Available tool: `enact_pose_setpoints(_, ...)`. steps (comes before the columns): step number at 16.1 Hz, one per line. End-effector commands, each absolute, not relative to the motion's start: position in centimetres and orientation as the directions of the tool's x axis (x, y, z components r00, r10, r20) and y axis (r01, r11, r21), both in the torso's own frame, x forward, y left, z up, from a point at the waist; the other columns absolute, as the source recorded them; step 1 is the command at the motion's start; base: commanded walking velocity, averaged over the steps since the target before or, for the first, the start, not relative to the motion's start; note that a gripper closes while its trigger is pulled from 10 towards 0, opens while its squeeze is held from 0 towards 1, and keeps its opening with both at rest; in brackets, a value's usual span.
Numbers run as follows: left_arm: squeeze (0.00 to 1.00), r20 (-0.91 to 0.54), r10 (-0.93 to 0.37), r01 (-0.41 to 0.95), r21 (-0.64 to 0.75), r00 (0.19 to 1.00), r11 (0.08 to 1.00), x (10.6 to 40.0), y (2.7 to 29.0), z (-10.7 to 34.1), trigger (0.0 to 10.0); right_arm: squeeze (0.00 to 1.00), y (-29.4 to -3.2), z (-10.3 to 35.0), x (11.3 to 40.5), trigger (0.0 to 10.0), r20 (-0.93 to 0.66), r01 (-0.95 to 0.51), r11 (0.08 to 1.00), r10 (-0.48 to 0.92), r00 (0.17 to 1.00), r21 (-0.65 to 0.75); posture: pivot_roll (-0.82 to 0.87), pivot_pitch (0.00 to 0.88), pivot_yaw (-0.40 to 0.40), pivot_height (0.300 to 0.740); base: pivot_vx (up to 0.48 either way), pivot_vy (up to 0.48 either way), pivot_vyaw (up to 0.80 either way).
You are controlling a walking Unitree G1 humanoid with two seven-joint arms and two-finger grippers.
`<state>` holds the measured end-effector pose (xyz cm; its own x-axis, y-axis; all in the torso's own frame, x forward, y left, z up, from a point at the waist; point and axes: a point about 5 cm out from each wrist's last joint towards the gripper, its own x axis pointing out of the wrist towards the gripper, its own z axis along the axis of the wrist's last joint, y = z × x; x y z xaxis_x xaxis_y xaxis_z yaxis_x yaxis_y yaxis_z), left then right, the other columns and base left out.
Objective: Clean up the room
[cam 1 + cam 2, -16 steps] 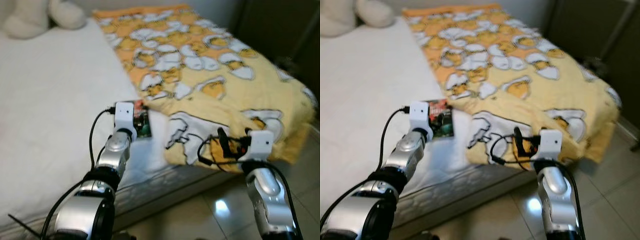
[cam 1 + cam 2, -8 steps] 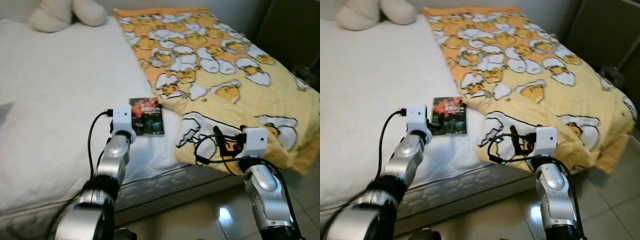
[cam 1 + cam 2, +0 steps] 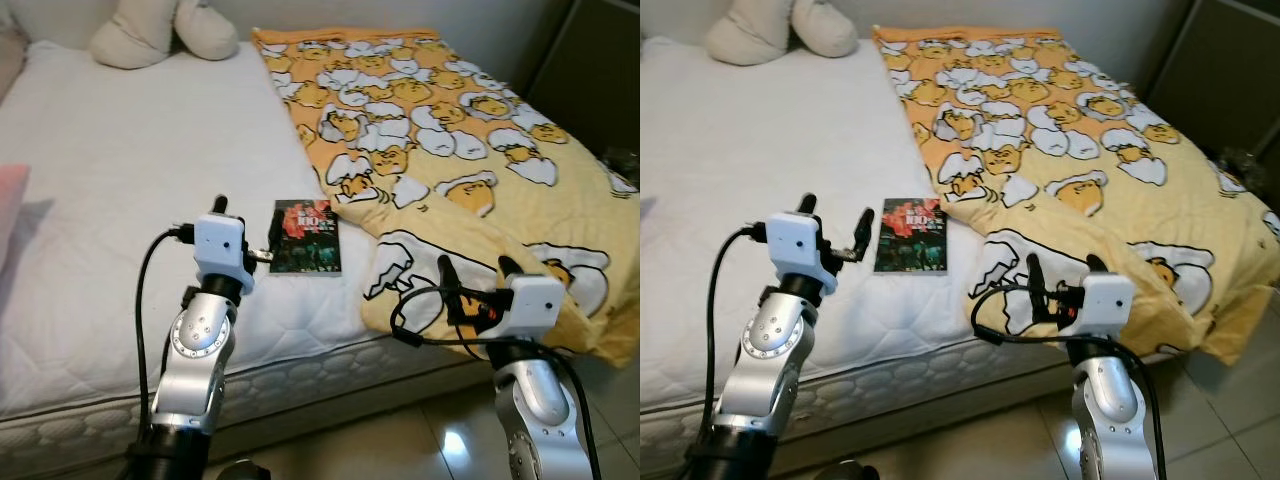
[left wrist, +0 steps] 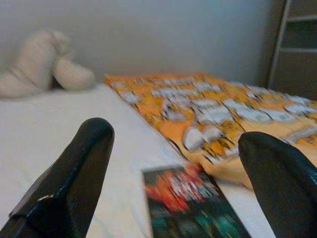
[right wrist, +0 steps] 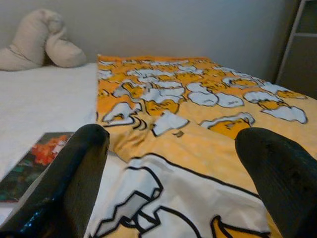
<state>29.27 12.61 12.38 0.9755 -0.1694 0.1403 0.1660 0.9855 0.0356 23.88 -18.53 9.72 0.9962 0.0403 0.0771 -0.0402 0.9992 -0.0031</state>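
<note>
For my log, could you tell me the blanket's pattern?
Yellow blanket with white eggshell cartoons; left eye view.

A: What colours are showing on the bed [image 3: 100, 200]?
B: White quilted sheet, with a yellow-orange blanket [image 3: 440, 130] on the right carrying a white eggshell cartoon print outlined in black.
A: And the book [image 3: 306, 237]?
B: Dark cover, red-orange above, green below. A cream plush [image 3: 150, 30] is lying at the far end.
</note>
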Motion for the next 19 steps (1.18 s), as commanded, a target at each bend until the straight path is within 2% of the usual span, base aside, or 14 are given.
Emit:
enact_pose_setpoints(1,0.00,0.123,-0.203,0.202,0.021,0.971,0.979,29.4,11.5,12.5,10.0,0.00,-18.9,9.7,24.0,10.0,0.067,-0.037,0.999,0.038,0.997,-0.015,-0.05,0.000,-0.043,0.740,0.480,0.000,0.56)
enact_pose_setpoints(3,0.00,0.088,-0.199,0.197,0.026,0.976,0.980,30.1,11.2,12.6,10.0,0.00,-19.3,10.2,24.5,10.0,0.082,-0.008,1.000,0.008,0.997,-0.006,-0.06,0.000,-0.037,0.740,0.480,0.000,0.53)
enact_pose_setpoints(6,0.00,0.041,-0.196,0.196,-0.004,0.980,0.981,30.7,11.2,12.4,10.0,0.00,-19.9,10.2,25.5,10.0,0.061,0.000,0.999,0.002,0.998,-0.034,-0.08,0.000,-0.014,0.740,0.470,0.000,0.00)
enact_pose_setpoints(12,0.00,-0.030,-0.157,0.156,-0.032,0.987,0.987,30.9,11.3,11.5,10.0,0.00,-19.2,9.6,25.6,10.0,0.034,-0.033,0.999,0.033,0.999,-0.013,-0.08,0.000,-0.013,0.740,0.477,0.000,0.00)
enact_pose_setpoints(15,0.00,-0.092,-0.164,0.163,-0.021,0.982,0.986,32.3,11.2,11.1,10.0,0.00,-19.2,9.4,25.3,10.0,0.023,-0.040,0.999,0.040,0.999,-0.011,-0.08,0.000,-0.023,0.740,0.000,0.000,0.00)
enact_pose_setpoints(16,0.00,-0.129,-0.191,0.183,-0.070,0.973,0.981,33.1,10.8,10.8,10.0,0.00,-19.2,9.4,25.1,10.0,0.017,-0.048,0.999,0.048,0.999,-0.016,-0.10,0.000,-0.030,0.740,0.000,0.000,0.00)
enact_pose_setpoints(17,0.00,-0.187,-0.253,0.242,-0.079,0.949,0.967,33.7,9.8,9.8,10.0,0.00,-19.3,9.3,24.4,10.0,0.005,-0.050,0.998,0.050,0.999,-0.022,-0.12,0.000,-0.032,0.740,0.000,0.000,0.00)
enact_pose_setpoints(19,0.00,-0.266,-0.277,0.255,-0.113,0.923,0.960,34.2,8.8,8.4,10.0,0.00,-19.4,9.2,23.4,10.0,-0.014,-0.049,0.998,0.049,0.999,-0.025,-0.15,0.009,-0.028,0.740,0.000,0.000,0.00)
